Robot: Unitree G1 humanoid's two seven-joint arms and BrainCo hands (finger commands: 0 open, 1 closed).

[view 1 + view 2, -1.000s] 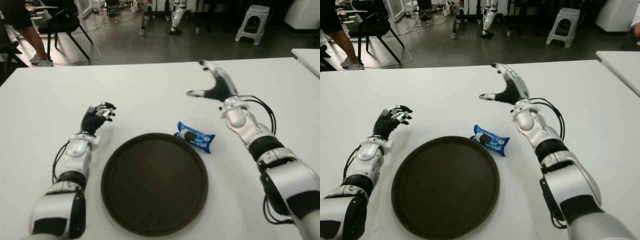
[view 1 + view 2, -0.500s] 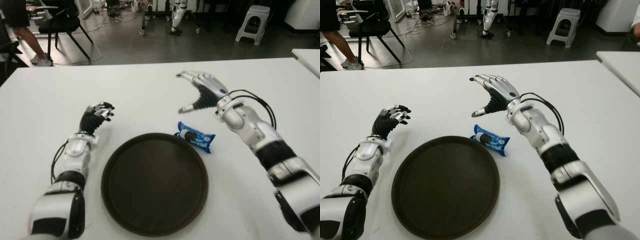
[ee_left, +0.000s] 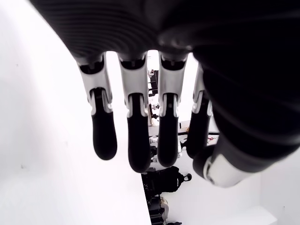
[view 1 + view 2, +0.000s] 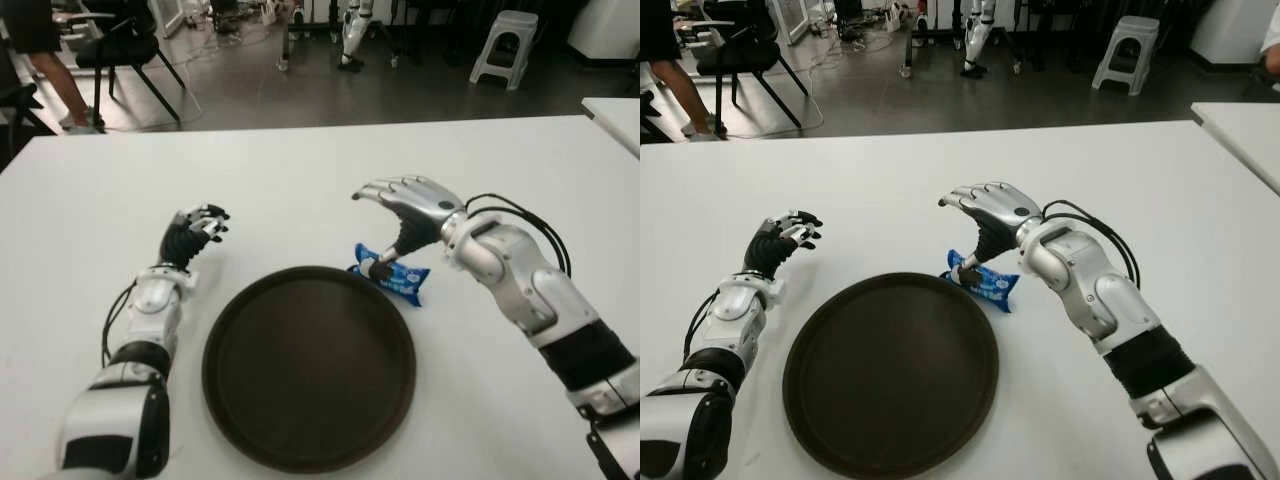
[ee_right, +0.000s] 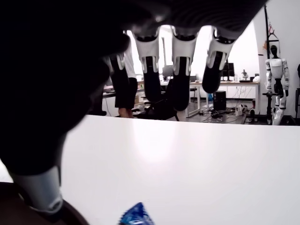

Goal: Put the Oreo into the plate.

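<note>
The Oreo [image 4: 397, 277] is a small blue pack lying on the white table [image 4: 300, 180], just off the far right rim of the plate [image 4: 308, 370], a round dark brown tray holding nothing. My right hand [image 4: 397, 225] hovers right above the pack, palm down, open with fingers spread. Its thumb tip [image 4: 381, 268] reaches down to the pack's left end. In the right wrist view a blue corner of the Oreo [image 5: 135, 217] shows below the fingers [image 5: 152, 79]. My left hand [image 4: 194, 229] shows left of the plate, fingers loosely bent and holding nothing.
The table's near right part, beside the plate, is bare white surface. Beyond the table's far edge are a black chair [image 4: 125, 45], a person's legs [image 4: 55, 75] and a white stool [image 4: 503, 45]. A second white table [image 4: 618, 112] stands at the right.
My right hand has come down and toward me from a raised, upturned pose to just over the Oreo, its thumb now at the pack. The left hand and the pack have stayed put.
</note>
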